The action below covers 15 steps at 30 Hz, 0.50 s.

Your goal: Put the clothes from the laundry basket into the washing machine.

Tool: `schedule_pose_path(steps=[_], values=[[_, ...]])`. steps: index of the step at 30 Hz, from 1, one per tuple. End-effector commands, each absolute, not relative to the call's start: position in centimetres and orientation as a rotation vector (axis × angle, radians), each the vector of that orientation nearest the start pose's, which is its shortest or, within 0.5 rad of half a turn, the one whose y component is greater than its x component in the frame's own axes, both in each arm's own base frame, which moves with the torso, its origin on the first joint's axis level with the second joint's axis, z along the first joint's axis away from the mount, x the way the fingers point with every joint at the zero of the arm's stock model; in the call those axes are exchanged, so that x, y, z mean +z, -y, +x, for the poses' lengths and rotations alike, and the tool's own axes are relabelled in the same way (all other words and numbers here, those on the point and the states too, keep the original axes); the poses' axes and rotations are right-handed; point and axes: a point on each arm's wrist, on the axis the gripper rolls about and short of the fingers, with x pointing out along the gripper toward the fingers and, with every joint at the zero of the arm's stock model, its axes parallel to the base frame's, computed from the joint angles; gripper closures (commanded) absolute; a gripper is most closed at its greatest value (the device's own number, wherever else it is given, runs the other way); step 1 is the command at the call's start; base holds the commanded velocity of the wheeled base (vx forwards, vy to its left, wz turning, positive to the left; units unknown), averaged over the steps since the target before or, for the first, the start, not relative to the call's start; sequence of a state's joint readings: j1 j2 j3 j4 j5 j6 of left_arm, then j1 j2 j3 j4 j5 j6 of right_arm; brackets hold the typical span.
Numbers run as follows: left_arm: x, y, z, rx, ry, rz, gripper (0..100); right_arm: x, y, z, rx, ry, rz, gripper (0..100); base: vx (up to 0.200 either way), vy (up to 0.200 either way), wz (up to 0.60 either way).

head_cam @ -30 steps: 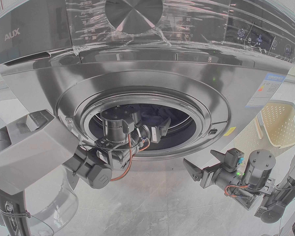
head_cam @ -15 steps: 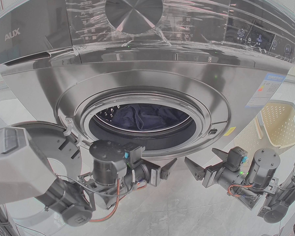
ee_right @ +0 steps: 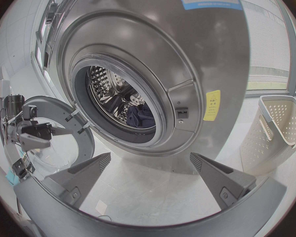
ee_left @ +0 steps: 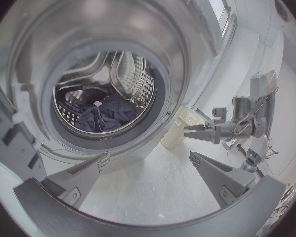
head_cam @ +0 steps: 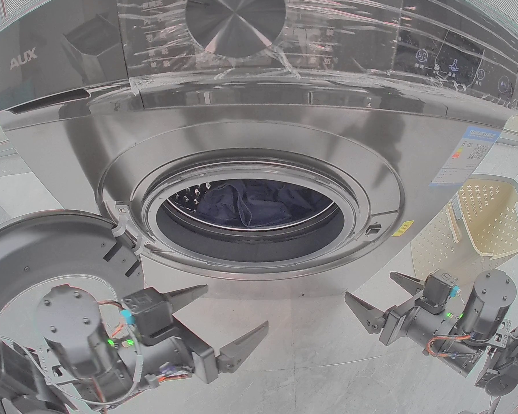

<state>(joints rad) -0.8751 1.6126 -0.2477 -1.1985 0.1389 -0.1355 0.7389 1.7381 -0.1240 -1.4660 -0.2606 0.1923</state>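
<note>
A dark blue garment (head_cam: 253,202) (ee_left: 103,116) (ee_right: 140,116) lies inside the drum of the silver washing machine (head_cam: 259,139), whose round door (head_cam: 46,254) (ee_right: 57,132) hangs open to the left. My left gripper (head_cam: 233,317) (ee_left: 148,158) is open and empty, low in front of the door, outside the drum. To the lower right of the opening my right gripper (head_cam: 383,297) (ee_right: 149,158) is open and empty too. The cream laundry basket (head_cam: 489,219) (ee_right: 276,132) (ee_left: 177,127) stands on the floor at the machine's right.
Pale tiled floor (head_cam: 305,346) spreads in front of the machine between the two arms. The open door takes up the space at the lower left. A window (ee_right: 269,50) is behind the basket.
My left gripper has drawn back out of the drum and up to the left, leaving the dark garment inside. The right gripper has drifted slightly right and down.
</note>
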Motion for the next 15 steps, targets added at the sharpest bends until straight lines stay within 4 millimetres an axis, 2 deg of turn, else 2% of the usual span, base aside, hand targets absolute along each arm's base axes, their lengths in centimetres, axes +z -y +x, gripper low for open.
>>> schedule_pose_path(steps=[1,5,11,15], values=[[15.4,12.6,11.8,-0.697,-0.066,-0.114,0,11.2,-12.2,14.4,0.466,-0.150,0.129,0,-0.200,0.000,0.00],[15.5,10.3,10.7,-0.653,-0.033,-0.120,0,11.6,-11.2,13.7,0.444,-0.131,0.139,0,-0.200,0.000,0.00],[15.1,7.3,8.8,-0.582,0.025,-0.111,0,12.5,-8.9,13.7,0.332,-0.102,0.160,0,-0.200,0.000,0.00],[15.7,5.1,7.5,-0.494,0.077,-0.121,0,12.7,-7.6,12.0,0.325,-0.152,0.151,0,-0.200,0.000,0.00]])
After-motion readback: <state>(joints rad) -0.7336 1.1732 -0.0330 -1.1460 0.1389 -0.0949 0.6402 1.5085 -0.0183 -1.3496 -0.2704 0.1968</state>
